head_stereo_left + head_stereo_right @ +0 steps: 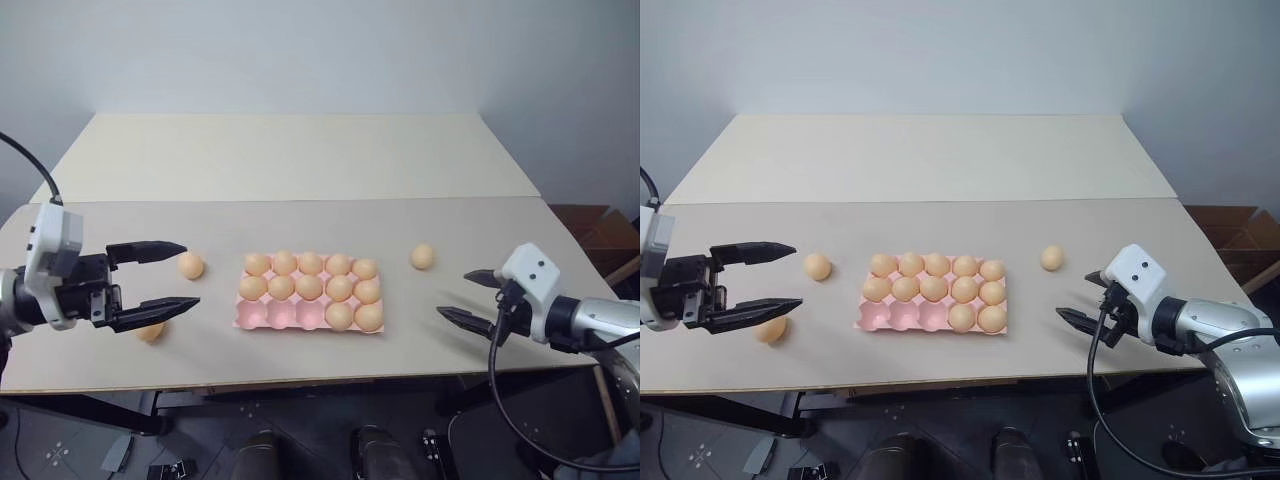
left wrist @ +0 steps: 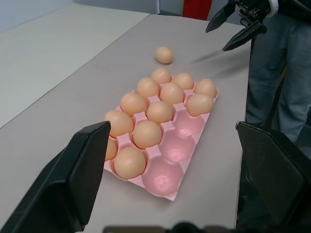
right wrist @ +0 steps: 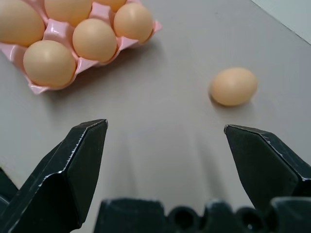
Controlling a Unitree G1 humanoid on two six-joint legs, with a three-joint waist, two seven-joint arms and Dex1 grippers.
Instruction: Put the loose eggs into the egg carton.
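On the table, a loose egg lies just ahead of the spread, empty right gripper.

The carton is pale pink. The eggs in it and the loose eggs are plain orange-tan. The bench is beige. Both hands, left and right, have black fingers on white housings.
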